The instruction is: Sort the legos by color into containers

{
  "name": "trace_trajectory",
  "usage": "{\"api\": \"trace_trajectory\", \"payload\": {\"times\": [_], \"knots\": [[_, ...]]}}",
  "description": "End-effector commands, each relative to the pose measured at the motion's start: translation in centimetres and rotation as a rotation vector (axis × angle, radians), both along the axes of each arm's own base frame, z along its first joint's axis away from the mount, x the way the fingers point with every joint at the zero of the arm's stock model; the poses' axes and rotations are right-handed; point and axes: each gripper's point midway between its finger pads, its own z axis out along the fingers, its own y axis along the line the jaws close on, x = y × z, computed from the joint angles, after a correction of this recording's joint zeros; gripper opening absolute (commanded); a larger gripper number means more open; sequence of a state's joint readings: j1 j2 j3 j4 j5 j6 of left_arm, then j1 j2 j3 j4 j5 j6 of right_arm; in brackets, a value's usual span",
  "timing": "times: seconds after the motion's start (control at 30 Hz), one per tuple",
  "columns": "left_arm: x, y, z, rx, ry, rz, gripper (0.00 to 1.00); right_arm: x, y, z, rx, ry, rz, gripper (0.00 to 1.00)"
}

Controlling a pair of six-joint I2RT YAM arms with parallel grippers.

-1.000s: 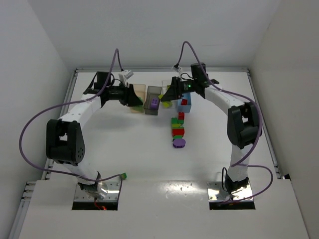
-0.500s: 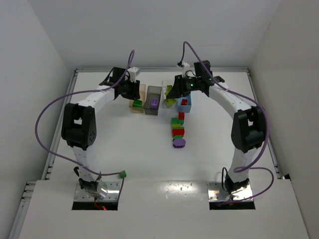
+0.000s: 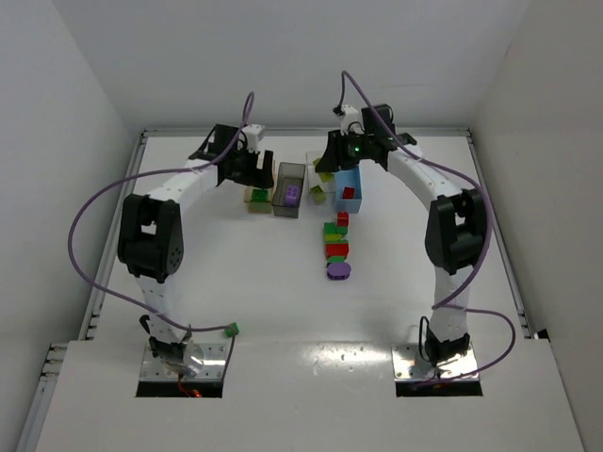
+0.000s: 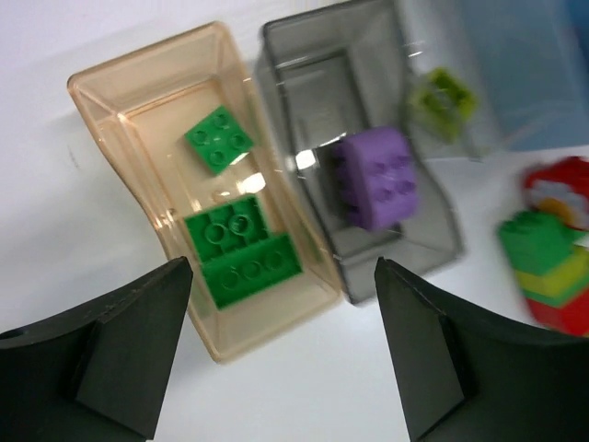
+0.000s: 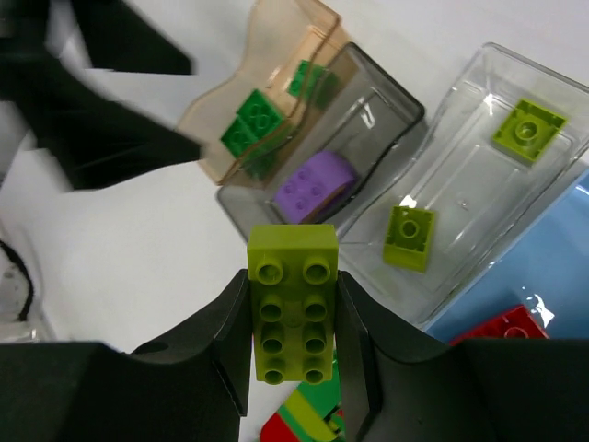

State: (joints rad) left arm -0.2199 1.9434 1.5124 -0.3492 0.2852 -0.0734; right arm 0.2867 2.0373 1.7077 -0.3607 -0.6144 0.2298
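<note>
Lime brick (image 5: 293,276) sits clenched in the right hand (image 5: 293,327), the clear bin (image 5: 465,184) beyond it to the right. Left hand (image 4: 281,304) is spread open, green bricks (image 4: 241,249) in the tan bin (image 4: 110,101) just beneath it.

Left arm (image 3: 174,188) and right arm (image 3: 419,174) are reaching forward. Left fingers (image 4: 110,359) are standing wide apart; right fingers (image 5: 216,359) are clamping a lime brick (image 5: 293,304).

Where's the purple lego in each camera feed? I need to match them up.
Top external: purple lego, upper centre, in the grey bin.
Left wrist: right of centre, same bin.
Right wrist: centre, just above the lime brick.
Shared landmark: the tan bin holding dark green bricks, next to it.
</note>
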Motion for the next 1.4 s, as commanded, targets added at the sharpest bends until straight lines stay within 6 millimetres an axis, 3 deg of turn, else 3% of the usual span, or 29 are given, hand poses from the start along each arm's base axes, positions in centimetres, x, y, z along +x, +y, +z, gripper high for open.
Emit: {"api": "trace_trajectory", "payload": {"times": [0.0, 0.07, 0.17, 0.2, 0.23, 0.47, 0.53, 0.63, 0.67, 0.7, 0.8, 0.83, 0.93, 0.97, 1.1, 1.2, 1.23, 1.37], "knots": [[-0.9, -1.7, 11.6, -0.178, -0.243, -0.055, 0.87, 2.2, 0.4, -0.5, -0.038, -0.052, -0.028, 0.11], [-1.9, -0.9, 14.4, -0.244, -0.265, -0.039, 0.87, 3.0, 0.5, -1.0, -0.044, -0.052, -0.035, 0.13], [-3.0, 0.4, 15.4, -0.306, -0.218, -0.04, 0.89, 3.8, 0.8, -3.1, -0.076, -0.035, -0.055, 0.19], [-3.9, 0.8, 16.0, -0.309, -0.212, -0.059, 1.0, 4.5, 0.8, -3.0, -0.083, -0.048, -0.068, 0.22], [-4.6, 1.1, 15.5, -0.301, -0.203, -0.074, 1.0, 5.0, 0.5, -4.2, -0.104, -0.037, -0.086, 0.26], [-9.6, 3.6, 14.0, -0.046, -0.253, -0.286, 1.0, 6.0, 1.4, -6.1, -0.161, -0.055, -0.097, 0.62], [-11.5, 4.0, 12.3, -0.005, -0.198, -0.333, 1.0, 6.0, 1.2, -6.4, -0.179, -0.056, -0.102, 0.67], [-14.0, 4.7, 11.6, 0.069, -0.212, -0.443, 1.0, 5.8, 1.4, -6.3, -0.191, -0.067, -0.096, 0.72], [-14.8, 4.9, 11.3, 0.119, -0.244, -0.523, 1.0, 5.8, 1.4, -5.2, -0.184, -0.085, -0.098, 0.74], [-16.9, 5.1, 10.6, 0.127, -0.196, -0.57, 1.0, 5.6, 1.3, -4.8, -0.182, -0.088, -0.098, 0.78], [-20.2, 4.9, 9.4, 0.161, -0.159, -0.759, 0.99, 4.6, 1.2, -1.1, -0.155, -0.141, -0.082, 0.8], [-22.3, 4.7, 8.7, 0.147, -0.087, -0.805, 0.97, 3.6, 1.1, 1.0, -0.14, -0.161, -0.076, 0.8], [-25.4, 4.6, 7.0, 0.178, -0.023, -0.91, 0.94, 1.5, 0.9, 3.0, -0.131, -0.18, -0.069, 0.81], [-26.2, 4.7, 6.2, 0.189, 0.004, -0.923, 0.94, 0.7, 0.5, 5.1, -0.12, -0.208, -0.072, 0.81], [-27.8, 4.5, 4.3, 0.299, 0.014, -1.002, 0.92, -1.7, -1.2, 6.7, -0.129, -0.225, -0.088, 0.82], [-29.1, 4.2, 2.3, 0.363, 0.04, -1.077, 0.89, -2.9, -2.9, 6.3, -0.18, -0.239, -0.098, 0.82], [-29.6, 4.1, 2.0, 0.376, 0.039, -1.107, 0.87, -3.0, -3.8, 7.2, -0.194, -0.273, -0.11, 0.82], [-31.9, 3.3, 0.8, 0.435, 0.016, -1.229, 0.84, -4.7, -5.4, 6.8, -0.235, -0.273, -0.118, 0.82]]}}
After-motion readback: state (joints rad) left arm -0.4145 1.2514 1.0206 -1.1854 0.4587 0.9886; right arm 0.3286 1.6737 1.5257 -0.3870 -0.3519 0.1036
